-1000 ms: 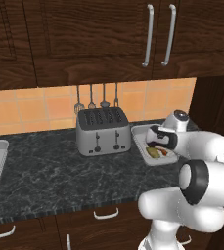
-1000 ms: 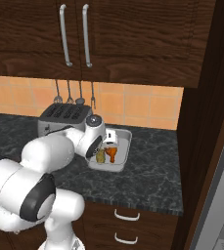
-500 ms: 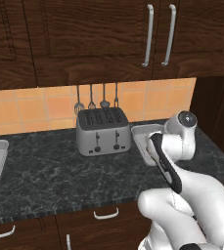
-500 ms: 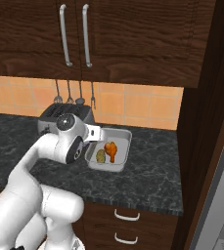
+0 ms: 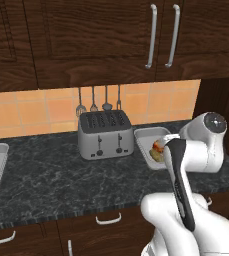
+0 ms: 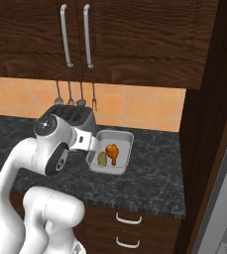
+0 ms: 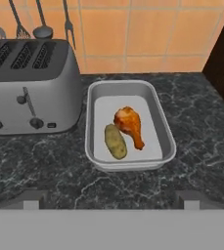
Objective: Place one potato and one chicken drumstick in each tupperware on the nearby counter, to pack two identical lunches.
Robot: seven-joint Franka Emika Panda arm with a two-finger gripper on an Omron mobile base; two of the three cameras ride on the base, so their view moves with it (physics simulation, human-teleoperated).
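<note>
Hand view: one olive-tan potato (image 7: 115, 141) and one orange-brown chicken drumstick (image 7: 129, 125) are seen lying side by side in the tupperware (image 7: 166, 131) beside the toaster (image 7: 30, 87). Gripper spread is wide. The drumstick is judged light, firm and slippery, best pinched across its fat end.

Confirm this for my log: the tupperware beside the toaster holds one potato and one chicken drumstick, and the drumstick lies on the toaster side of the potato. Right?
Not quite. In the hand view the tupperware does hold both, but the potato lies on the toaster side, with the chicken drumstick on the far side of it.
</note>
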